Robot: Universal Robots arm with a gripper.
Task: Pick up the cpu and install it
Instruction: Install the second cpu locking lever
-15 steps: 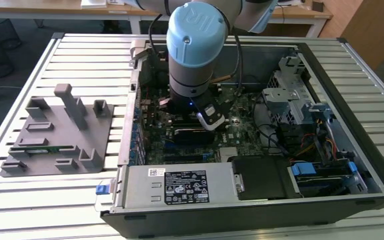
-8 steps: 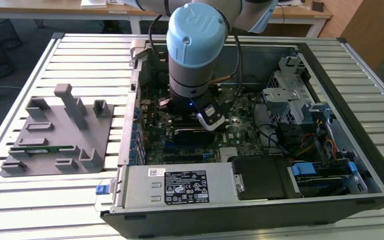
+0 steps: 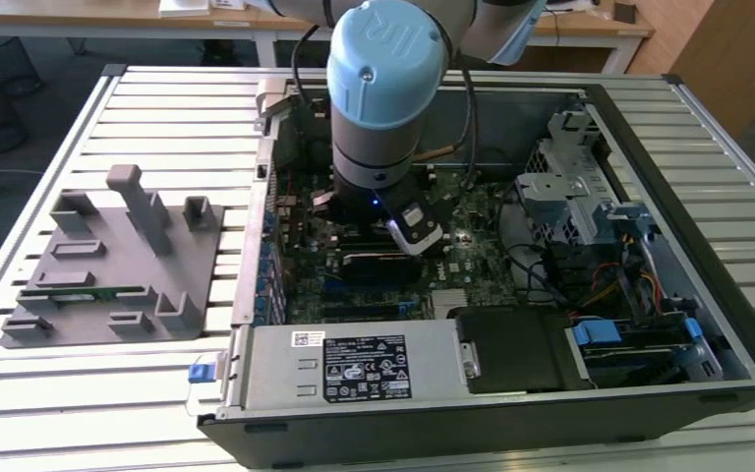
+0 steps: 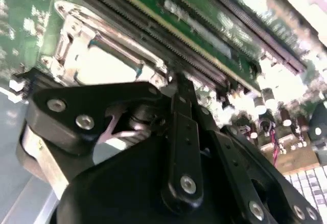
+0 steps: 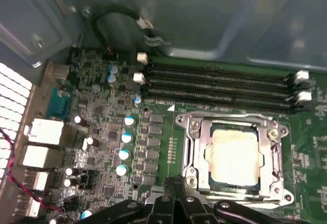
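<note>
The gripper [image 5: 173, 183] had its black fingers [image 5: 176, 196] pressed together on nothing, just beside the metal socket frame [image 5: 191, 147] in which the cpu [image 5: 234, 155] lay flat on the green motherboard [image 5: 102, 132], inside the open computer case [image 3: 692, 246] on the slatted table [image 3: 154, 118].

Cpu [image 5: 234, 156]: pale silver metal top, smooth, soft sheen. Socket frame [image 5: 194, 147] around it: bright polished steel. Motherboard [image 5: 168, 150]: glossy green laminate; memory slots [image 5: 219, 88] black plastic. Gripper [image 4: 179, 111]: matt black links, shiny steel screws. Arm joint [image 3: 384, 59]: smooth light-blue plastic cap. Case wall [image 3: 509, 108]: dull grey sheet metal. Fixture plate [image 3: 109, 265]: matt grey plastic. Table [image 3: 181, 128]: ribbed, light-coloured metal.
</note>
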